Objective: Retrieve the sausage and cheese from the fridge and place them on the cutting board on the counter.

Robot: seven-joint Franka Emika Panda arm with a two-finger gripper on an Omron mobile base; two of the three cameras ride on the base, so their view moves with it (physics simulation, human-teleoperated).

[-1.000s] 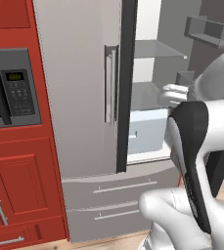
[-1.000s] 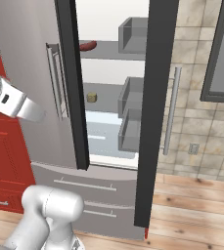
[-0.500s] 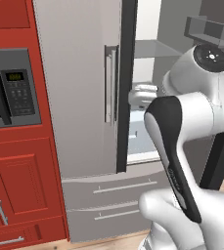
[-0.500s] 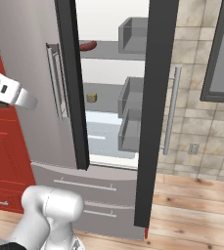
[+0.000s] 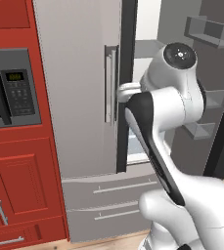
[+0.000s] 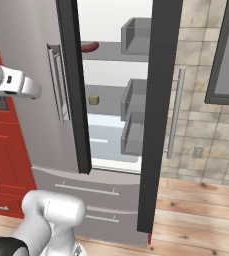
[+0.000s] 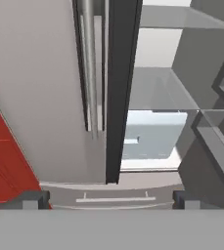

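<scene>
Sausage (image 6: 89, 47) lying lengthwise across upper shelf of open fridge (image 6: 116, 120), cheese (image 6: 93, 99) on shelf below; end effector (image 7: 108, 200) spread wide, holding nothing

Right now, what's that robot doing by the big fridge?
The white robot arm is in front of the fridge, whose right door is swung open. Its tool is open and holding nothing, pointed at the edge of the shut left door. The sausage lies on an upper shelf and the cheese sits on the shelf below, both untouched so far.
</scene>
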